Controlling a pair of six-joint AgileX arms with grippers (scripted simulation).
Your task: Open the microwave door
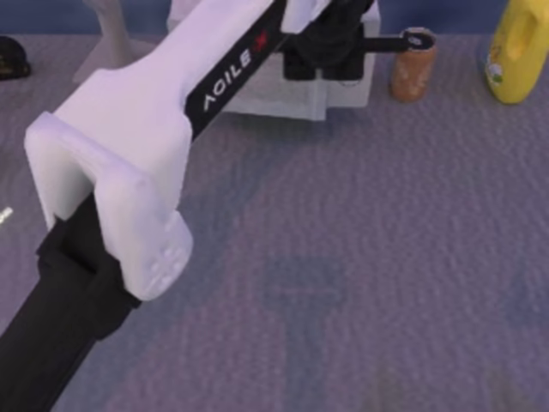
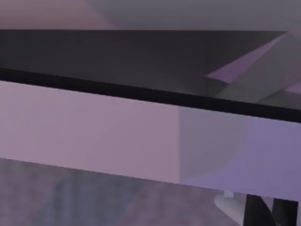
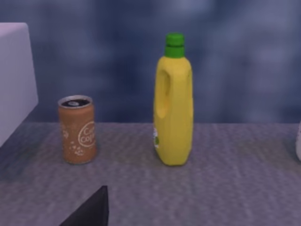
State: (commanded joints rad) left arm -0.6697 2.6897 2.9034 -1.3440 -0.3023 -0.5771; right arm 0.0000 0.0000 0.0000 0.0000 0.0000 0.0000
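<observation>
The white microwave [image 1: 274, 99] stands at the table's back centre, mostly covered by my left arm, which reaches up from the lower left. My left gripper [image 1: 330, 43] is black and sits right at the microwave's front right part. In the left wrist view a pale panel of the microwave [image 2: 94, 127] under a dark band fills the picture, and two dark fingers [image 2: 258, 214] show at its lower edge. I cannot tell the microwave door apart or see how far it stands open. My right arm is out of the top view; one dark fingertip [image 3: 96, 209] shows over the table.
A brown drink can [image 1: 413, 64] stands just right of the microwave, and a yellow bottle with a green cap [image 1: 516, 51] is farther right. A pale stand [image 1: 111, 34] and a black object [image 1: 13, 56] are at the back left.
</observation>
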